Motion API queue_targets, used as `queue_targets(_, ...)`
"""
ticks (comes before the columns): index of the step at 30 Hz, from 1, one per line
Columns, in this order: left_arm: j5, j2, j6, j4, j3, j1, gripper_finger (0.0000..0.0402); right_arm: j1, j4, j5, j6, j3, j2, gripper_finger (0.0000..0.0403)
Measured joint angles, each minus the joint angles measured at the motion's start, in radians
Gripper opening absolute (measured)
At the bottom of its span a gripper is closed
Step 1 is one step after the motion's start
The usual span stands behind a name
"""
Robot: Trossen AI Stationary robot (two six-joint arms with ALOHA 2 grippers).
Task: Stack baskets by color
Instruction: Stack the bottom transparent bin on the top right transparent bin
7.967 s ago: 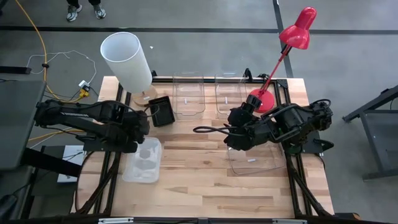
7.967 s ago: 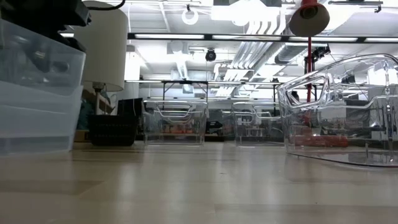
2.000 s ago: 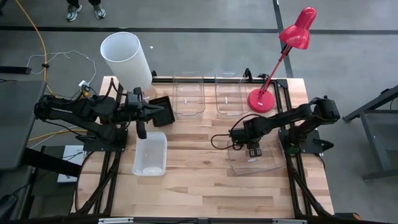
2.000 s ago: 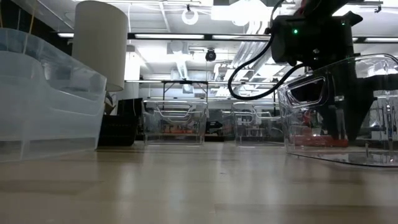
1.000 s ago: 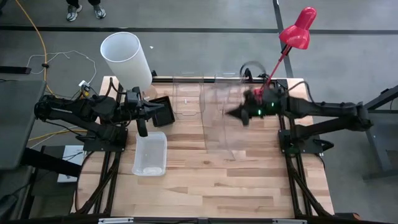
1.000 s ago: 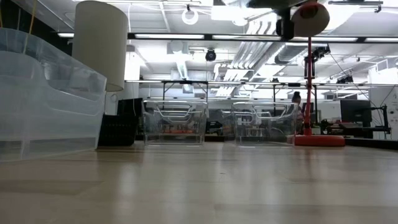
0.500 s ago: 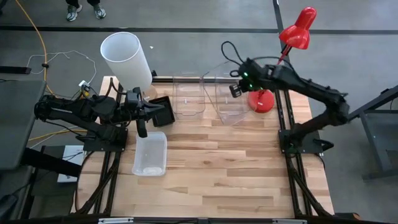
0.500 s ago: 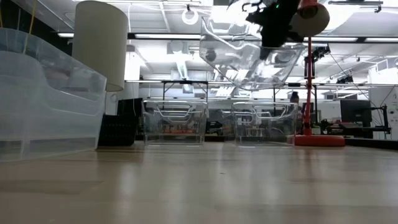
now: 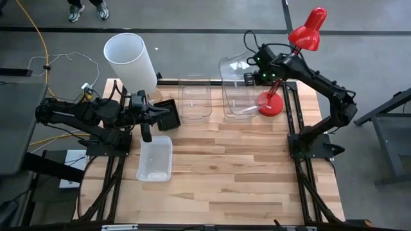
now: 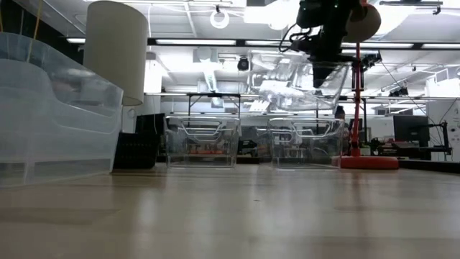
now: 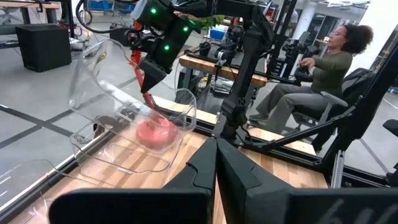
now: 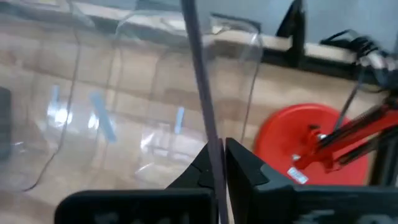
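Observation:
My right gripper [image 9: 259,75] is at the table's far right, shut on a large clear basket [image 9: 236,69] that it holds in the air above the right one [image 9: 238,104] of two clear baskets; the other [image 9: 194,101] stands beside it. In the low view the held basket [image 10: 300,84] hangs tilted over the standing one [image 10: 305,142]. My left gripper [image 9: 149,122] is shut on nothing, raised beside the black basket [image 9: 168,114]. A frosted white basket [image 9: 154,158] rests on the table near it. My right gripper pinches one wall of the clear basket [image 12: 211,140] between its two fingers, one finger inside and one outside. The fingers slant down from above. The basket is lifted clear and hangs tilted, over the clear basket standing at the far right.
A tall white lampshade [image 9: 130,62] stands at the far left corner. The red desk lamp's base [image 9: 270,104] sits right beside the right clear basket, its arm rising past my right arm. A person [image 11: 323,68] sits beyond the table. The near half of the table is bare wood but for the frosted white basket.
My right gripper has swung from over the table's middle toward the far edge and tipped to point steeply down. The clear basket went with it, lifted off the table, and now hangs over the far right clear basket.

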Motion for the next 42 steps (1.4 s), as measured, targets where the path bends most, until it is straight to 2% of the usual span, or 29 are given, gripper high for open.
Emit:
queue_targets(4, 0.0, 0.0, 0.01, 0.0, 0.0, 0.0, 0.0, -0.003, -0.012, -0.021, 0.035, -0.005, 0.0, 0.0)
queue_targets(8, 0.0, 0.0, 0.036, 0.0, 0.0, 0.0, 0.0, -0.015, -0.006, -0.036, 0.101, -0.066, 0.0, 0.0)
queue_targets(11, 0.0, 0.0, 0.051, 0.0, 0.0, 0.0, 0.0, -0.024, 0.037, -0.107, 0.145, -0.131, 0.001, 0.0)
queue_targets(14, -0.001, 0.0, 0.053, 0.0, 0.0, 0.0, 0.0, -0.028, 0.055, -0.12, 0.163, -0.147, 0.001, 0.0)
queue_targets(23, -0.001, 0.0, 0.053, 0.0, 0.0, 0.0, 0.0, -0.036, 0.02, -0.116, 0.168, -0.147, 0.008, 0.0)
queue_targets(30, -0.001, 0.0, 0.053, 0.0, 0.0, 0.0, 0.0, -0.036, 0.021, -0.131, 0.159, -0.147, 0.062, 0.0)
queue_targets(42, -0.002, 0.0, 0.053, 0.0, 0.0, 0.0, 0.0, -0.073, 0.003, -0.162, 0.085, -0.147, 0.096, 0.0)
